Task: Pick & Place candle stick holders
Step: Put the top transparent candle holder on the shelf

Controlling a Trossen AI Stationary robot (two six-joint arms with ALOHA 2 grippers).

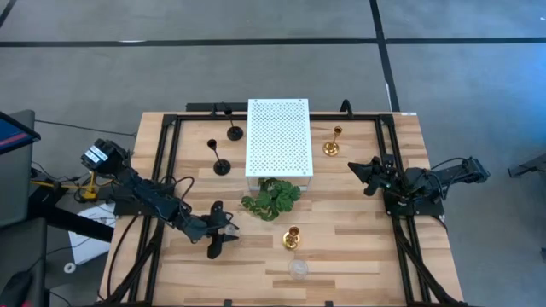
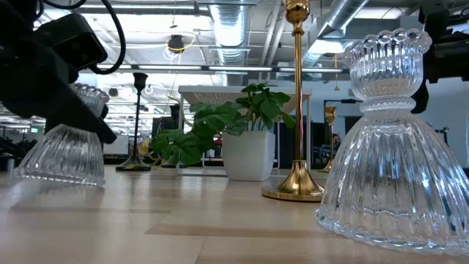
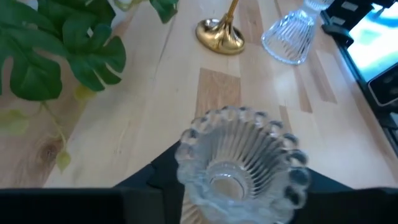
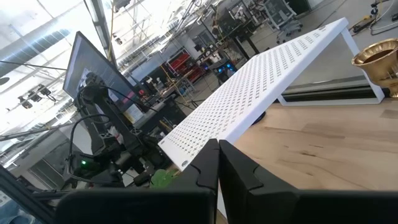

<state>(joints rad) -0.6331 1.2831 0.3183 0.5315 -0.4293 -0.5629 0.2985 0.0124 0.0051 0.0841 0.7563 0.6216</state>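
Left pincer (image 1: 223, 232) is at the front left of the desk (image 1: 358, 256), its fingers either side of a clear glass holder (image 3: 239, 165) that is tilted; whether they grip it cannot be told. A second glass holder (image 1: 298, 269) and a gold holder (image 1: 292, 238) stand nearby, front centre. Two black holders (image 1: 221, 162) stand left of the white perforated stand (image 1: 278, 136); another gold holder (image 1: 332, 142) stands to its right. Right pincer (image 1: 368, 176) is clenched and empty at the desk's right.

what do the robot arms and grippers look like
Both arms are dark, jointed and slim, with black cables looping along them. The left gripper and right gripper each have two black, angular fingers. No markings are readable.
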